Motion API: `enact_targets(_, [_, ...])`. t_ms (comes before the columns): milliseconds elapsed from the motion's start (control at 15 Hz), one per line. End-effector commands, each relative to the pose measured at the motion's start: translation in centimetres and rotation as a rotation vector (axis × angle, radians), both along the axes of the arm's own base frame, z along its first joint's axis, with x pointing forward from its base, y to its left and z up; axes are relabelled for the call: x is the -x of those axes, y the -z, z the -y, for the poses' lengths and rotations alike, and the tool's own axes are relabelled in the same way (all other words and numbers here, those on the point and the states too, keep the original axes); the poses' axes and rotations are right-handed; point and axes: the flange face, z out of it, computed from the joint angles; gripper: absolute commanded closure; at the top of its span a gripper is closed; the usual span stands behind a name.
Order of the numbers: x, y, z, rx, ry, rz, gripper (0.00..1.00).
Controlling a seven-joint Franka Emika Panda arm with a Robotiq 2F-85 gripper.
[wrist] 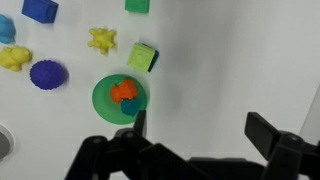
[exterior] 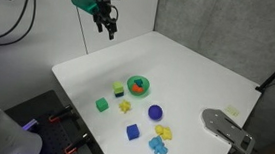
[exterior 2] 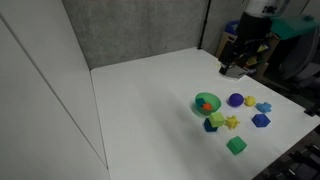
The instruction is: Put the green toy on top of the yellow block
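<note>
Jaws are hanging spread wide, gripping nothing, above the table. The green toy is sitting just beside the yellow block — not atop it — both lying near the green bowl w/ orange piece inside.

Bright, even light on the white table; faint shadows, all views slightly blurred.

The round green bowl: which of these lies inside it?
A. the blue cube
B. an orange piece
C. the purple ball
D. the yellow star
B: in the wrist view an orange piece sits inside the green bowl, while the purple ball, the blue cube and the yellow star lie outside it.
</note>
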Motion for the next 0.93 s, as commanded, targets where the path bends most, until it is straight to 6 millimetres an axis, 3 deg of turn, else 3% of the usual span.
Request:
enact_targets(0, [-4.3, 2.4, 1.2, 0.010, 0.038, 0.011, 0.00])
enact_targets(400, [-9.8, 6.7, 4.7, 0.041, 0.143, -0.001, 0.00])
enact_targets(867, [-13.7, 13.4, 8.2, 0.100, 0.315, -0.052, 0.00])
